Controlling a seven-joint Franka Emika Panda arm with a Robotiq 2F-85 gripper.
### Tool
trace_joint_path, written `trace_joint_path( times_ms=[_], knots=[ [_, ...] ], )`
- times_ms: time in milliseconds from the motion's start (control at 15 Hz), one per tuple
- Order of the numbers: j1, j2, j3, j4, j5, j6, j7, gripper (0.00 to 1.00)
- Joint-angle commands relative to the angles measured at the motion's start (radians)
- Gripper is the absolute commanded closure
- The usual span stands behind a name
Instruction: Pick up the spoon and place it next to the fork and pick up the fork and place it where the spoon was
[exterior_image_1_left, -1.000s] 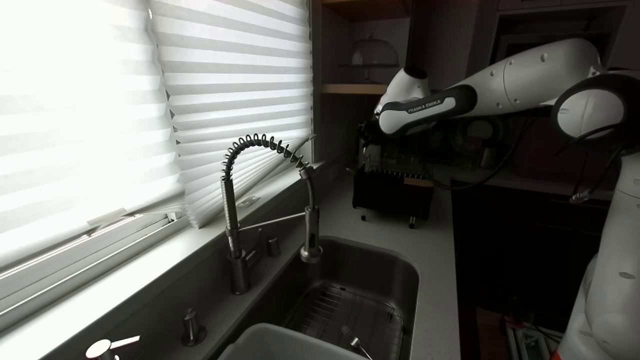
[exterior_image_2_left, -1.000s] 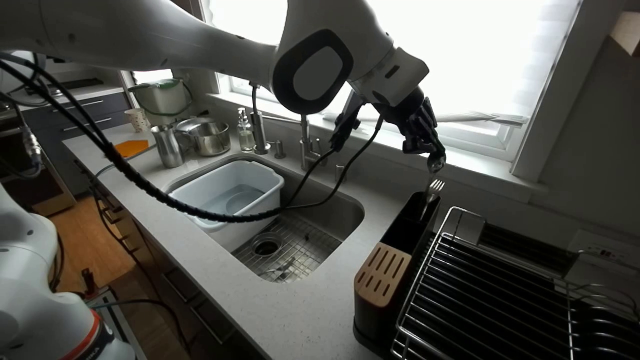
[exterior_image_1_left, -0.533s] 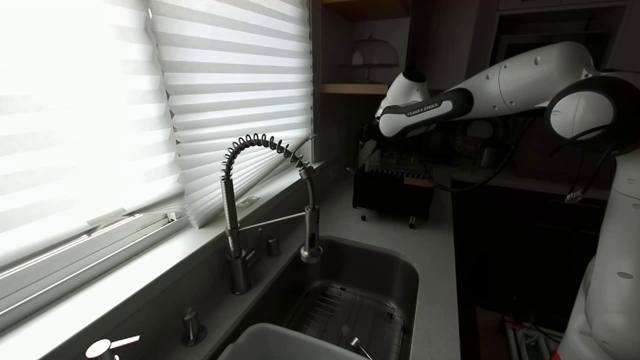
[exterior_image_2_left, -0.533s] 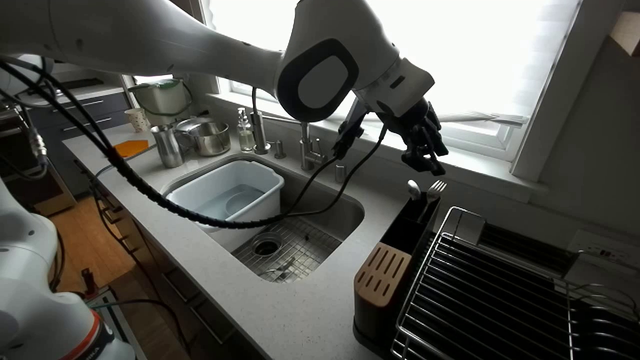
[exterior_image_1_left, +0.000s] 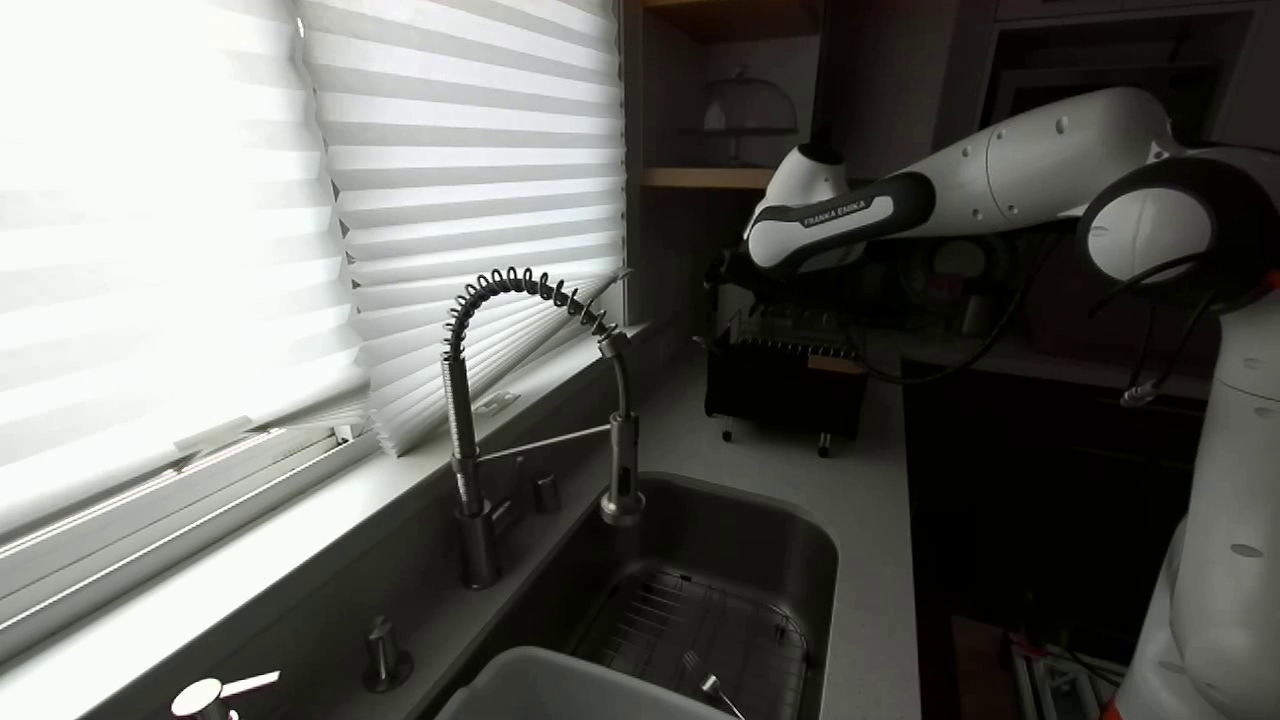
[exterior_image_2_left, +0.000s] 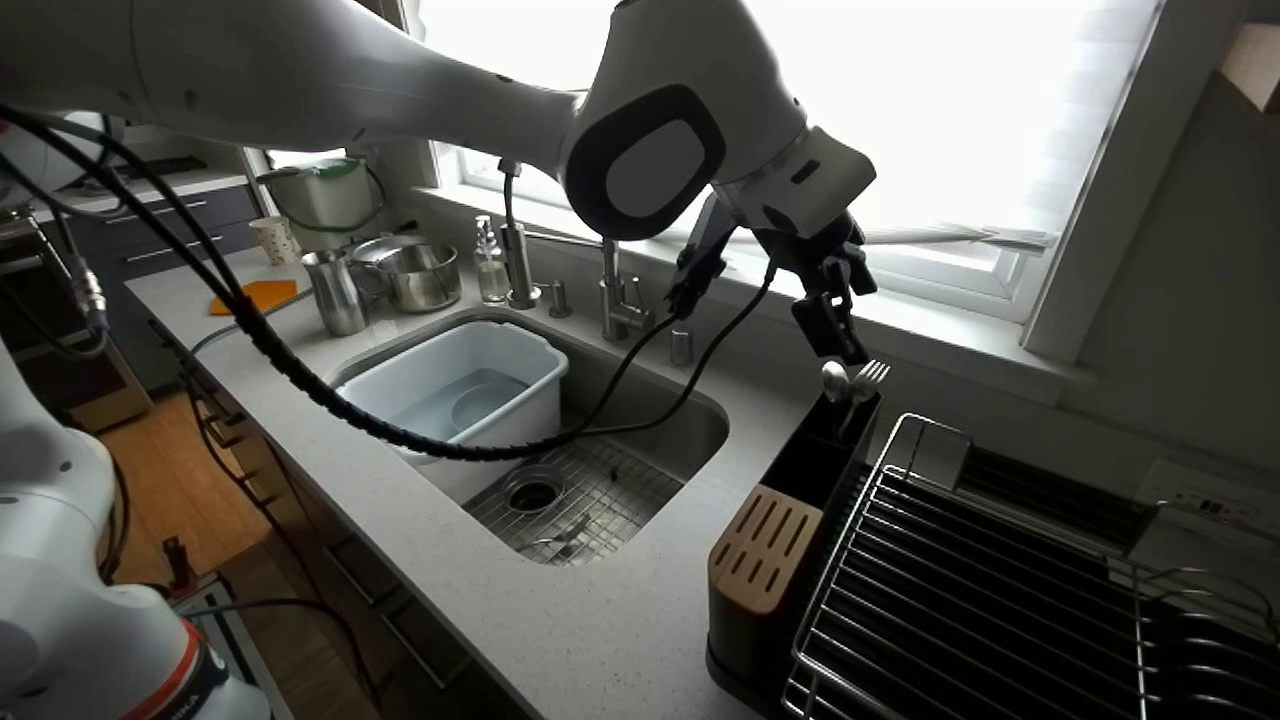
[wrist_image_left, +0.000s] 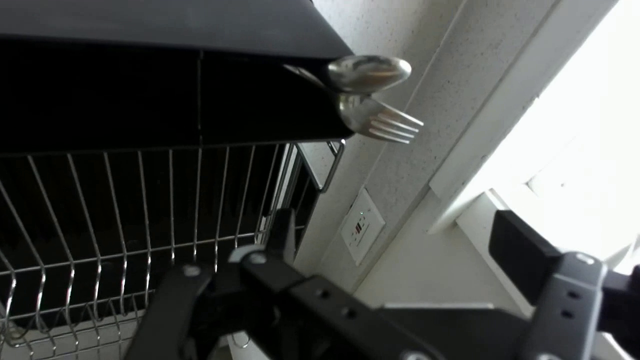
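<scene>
Speckled counter, dish rack, metal pot, soap bottle

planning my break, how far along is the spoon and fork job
Looks done: the spoon sits beside the fork in the black holder.
In hand: nothing gripped; the pincer hangs open near them.
Left: the fork is in the holder, so lifting it out and putting it where the spoon was seems yet to come; I can't tell where that spot is.

The spoon is leaning beside the fork in the right end of the black holder; a wire rack is sitting alongside. The gripper is holding its fingers apart.
</scene>
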Motion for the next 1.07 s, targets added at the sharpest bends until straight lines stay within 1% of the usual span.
trace_joint_path(
  times_ms=[0, 333, 467, 533, 600, 667, 800, 867, 1000],
  knots=[
    [0.010, 0.009, -0.010, 0.016, 0.014, -0.025, -0.017, 0.00],
    [0.012, 0.018, -0.010, 0.031, 0.020, -0.043, -0.024, 0.00],
    [0.011, 0.068, -0.015, 0.094, 0.008, -0.078, 0.001, 0.00],
    [0.012, 0.089, -0.014, 0.128, 0.000, -0.126, -0.013, 0.00],
    [0.020, 0.111, -0.027, 0.155, -0.051, -0.134, 0.036, 0.00],
    [0.024, 0.134, -0.033, 0.188, -0.075, -0.149, 0.055, 0.00],
    [0.029, 0.179, -0.039, 0.255, -0.114, -0.222, 0.055, 0.00],
    [0.032, 0.202, -0.040, 0.285, -0.131, -0.246, 0.049, 0.00],
    [0.022, 0.247, -0.026, 0.343, -0.128, -0.285, -0.030, 0.00]
  ],
)
